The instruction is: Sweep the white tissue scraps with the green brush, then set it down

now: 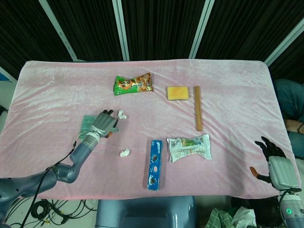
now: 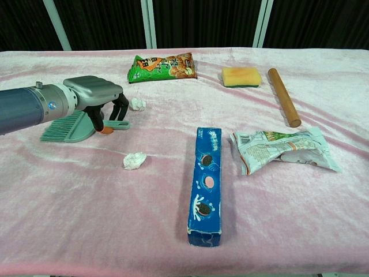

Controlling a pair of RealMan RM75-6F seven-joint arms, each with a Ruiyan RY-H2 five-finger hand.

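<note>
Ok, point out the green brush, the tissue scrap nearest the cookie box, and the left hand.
green brush (image 2: 64, 130), chest view, on its bristle end lying on the cloth.
tissue scrap (image 2: 134, 160), chest view, centre of the crumpled wad.
left hand (image 2: 97, 92), chest view, back of the hand above the brush handle.

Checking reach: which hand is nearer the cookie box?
Left. The left hand is over the brush, just left of the cookie box; the right hand is above the table's front right corner.
</note>
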